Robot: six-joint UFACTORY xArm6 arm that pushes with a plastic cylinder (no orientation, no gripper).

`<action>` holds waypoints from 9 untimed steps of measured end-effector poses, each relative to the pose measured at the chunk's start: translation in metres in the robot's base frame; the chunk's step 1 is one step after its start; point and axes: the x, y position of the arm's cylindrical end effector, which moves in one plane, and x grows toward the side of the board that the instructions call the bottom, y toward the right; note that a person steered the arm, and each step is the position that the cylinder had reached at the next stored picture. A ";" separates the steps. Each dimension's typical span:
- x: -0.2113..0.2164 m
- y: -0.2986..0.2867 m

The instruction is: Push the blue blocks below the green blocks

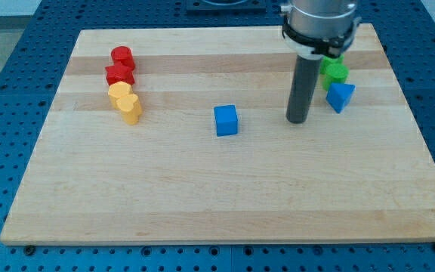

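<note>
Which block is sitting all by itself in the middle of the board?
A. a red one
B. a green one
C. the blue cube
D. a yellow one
C: the blue cube sits alone mid-board, with my tip to the view's right of it, apart from it.

A wooden board lies on a perforated table, filling most of the view. The rod's tip rests on the board right of centre, between the blue cube to its left and the blue triangular block to its right, touching neither. Directly above the triangular block, just beside it, sits a green block, partly hidden behind the arm. Far across the board, near its left edge, four blocks run in a tight column: a red cylinder at the top, a red block below it, then a yellow block and a yellow heart-shaped block.
</note>
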 end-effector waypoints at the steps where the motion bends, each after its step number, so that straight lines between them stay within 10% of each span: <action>1: 0.008 0.046; 5: -0.006 0.073; 7: 0.017 -0.034; 9: -0.047 -0.159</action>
